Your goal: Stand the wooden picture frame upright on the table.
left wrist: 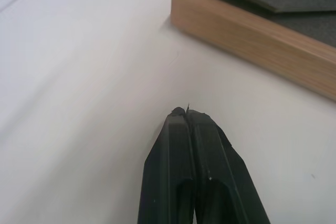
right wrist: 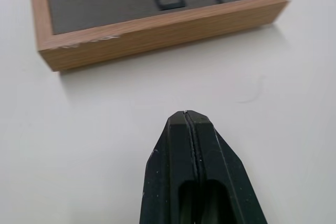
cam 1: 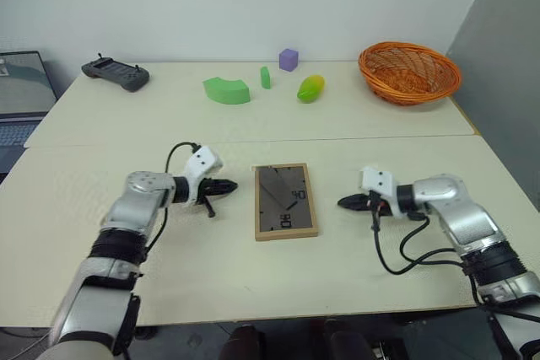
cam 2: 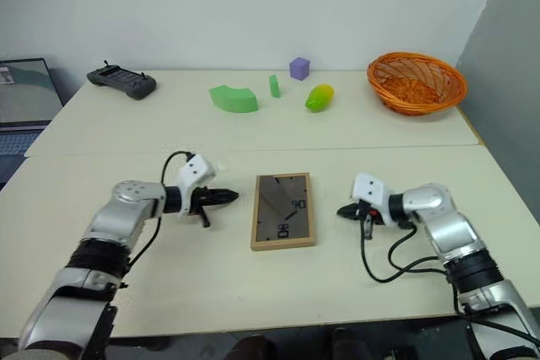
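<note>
The frame lies flat on the table, back panel up, between the two grippers and touching neither. The left gripper hovers just beside the frame's left edge, its fingers pressed together and holding nothing. The right gripper sits near the frame's right edge, pointing at it, its fingers also pressed together, empty.

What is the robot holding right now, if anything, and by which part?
Nothing. The left gripper and the right gripper are shut and empty, either side of the wooden picture frame, lying flat.
</note>
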### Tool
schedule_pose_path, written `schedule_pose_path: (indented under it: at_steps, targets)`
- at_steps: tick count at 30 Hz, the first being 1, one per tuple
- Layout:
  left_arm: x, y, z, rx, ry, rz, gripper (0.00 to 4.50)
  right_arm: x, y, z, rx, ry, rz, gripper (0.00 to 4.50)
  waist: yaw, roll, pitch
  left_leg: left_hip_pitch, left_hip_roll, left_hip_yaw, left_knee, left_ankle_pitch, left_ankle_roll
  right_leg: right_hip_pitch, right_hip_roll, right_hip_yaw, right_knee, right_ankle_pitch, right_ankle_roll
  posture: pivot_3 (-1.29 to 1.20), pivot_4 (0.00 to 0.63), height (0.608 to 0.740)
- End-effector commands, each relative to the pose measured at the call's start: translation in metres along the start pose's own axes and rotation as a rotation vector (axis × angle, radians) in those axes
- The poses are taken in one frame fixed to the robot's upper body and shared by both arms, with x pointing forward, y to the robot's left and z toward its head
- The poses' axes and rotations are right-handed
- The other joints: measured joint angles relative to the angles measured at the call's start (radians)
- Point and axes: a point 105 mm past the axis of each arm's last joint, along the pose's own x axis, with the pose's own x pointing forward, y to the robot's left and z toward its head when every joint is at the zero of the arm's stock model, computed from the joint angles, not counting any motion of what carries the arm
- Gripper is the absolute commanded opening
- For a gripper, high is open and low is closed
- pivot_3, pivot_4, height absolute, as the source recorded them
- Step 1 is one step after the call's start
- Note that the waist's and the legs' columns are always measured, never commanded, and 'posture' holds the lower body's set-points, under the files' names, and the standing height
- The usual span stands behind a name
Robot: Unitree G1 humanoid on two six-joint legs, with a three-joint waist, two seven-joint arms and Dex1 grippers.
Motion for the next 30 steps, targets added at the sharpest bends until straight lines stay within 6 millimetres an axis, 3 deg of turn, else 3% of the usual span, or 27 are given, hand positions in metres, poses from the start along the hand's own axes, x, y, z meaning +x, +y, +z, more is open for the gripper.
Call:
schedule_pose_path:
  at_steps: [1, 4, 6, 12, 17, 24, 30]
  targets:
    - [-0.028, -0.026, 0.007, -0.171, 0.017, -0.183, 1.00, -0.001, -0.013, 0.018, -0.095, -0.069, -0.021, 0.00, -0.001, 0.000, 0.000, 0.000, 0.000, 0.000, 0.000, 0.000, 0.000, 0.000, 0.000, 0.000, 0.000, 0.000, 0.000, 0.00, 0.150, 0.740]
    - [-0.043, -0.042, 0.015, -0.372, 0.023, -0.309, 1.64, 0.005, -0.015, 0.019, -0.115, -0.079, -0.015, 0.00, -0.001, 0.000, 0.000, 0.000, 0.000, 0.000, 0.000, 0.000, 0.000, 0.000, 0.000, -0.001, 0.000, 0.000, 0.000, 0.00, 0.150, 0.740]
    - [-0.044, -0.041, 0.020, -0.485, 0.002, -0.323, 2.01, 0.009, -0.015, 0.019, -0.116, -0.085, -0.012, 0.00, 0.006, 0.000, 0.000, 0.000, -0.001, 0.000, 0.000, 0.000, 0.000, 0.001, 0.000, -0.001, 0.000, 0.000, 0.000, 0.00, 0.150, 0.740]
    - [-0.024, -0.040, 0.012, -0.713, -0.029, -0.326, 3.51, 0.020, -0.007, 0.015, -0.120, -0.090, 0.004, 0.00, 0.007, 0.000, 0.000, 0.000, -0.001, 0.000, 0.001, 0.000, 0.000, 0.002, -0.001, -0.002, 0.001, 0.000, 0.000, 0.00, 0.150, 0.740]
    - [-0.008, -0.050, -0.003, -0.776, -0.002, -0.349, 4.48, 0.026, 0.001, 0.014, -0.114, -0.088, 0.018, 0.00, 0.001, 0.000, 0.000, 0.000, -0.001, 0.000, 0.001, 0.002, -0.004, 0.001, -0.001, 0.000, 0.000, 0.000, 0.000, 0.00, 0.150, 0.740]
    - [0.018, -0.049, -0.015, -0.846, 0.023, -0.319, 4.48, 0.047, 0.016, 0.018, -0.102, -0.108, 0.042, 0.00, 0.008, 0.003, -0.002, 0.002, -0.001, 0.000, 0.001, 0.001, -0.001, 0.003, -0.002, -0.001, 0.002, 0.000, 0.000, 0.00, 0.150, 0.740]
    - [0.034, -0.064, -0.006, -0.850, 0.007, -0.401, 4.48, 0.068, 0.017, 0.029, -0.104, -0.124, 0.032, 0.00, 0.017, 0.005, -0.005, 0.005, -0.003, 0.001, 0.001, 0.001, -0.001, 0.005, -0.003, -0.001, 0.003, 0.000, 0.000, 0.00, 0.150, 0.740]
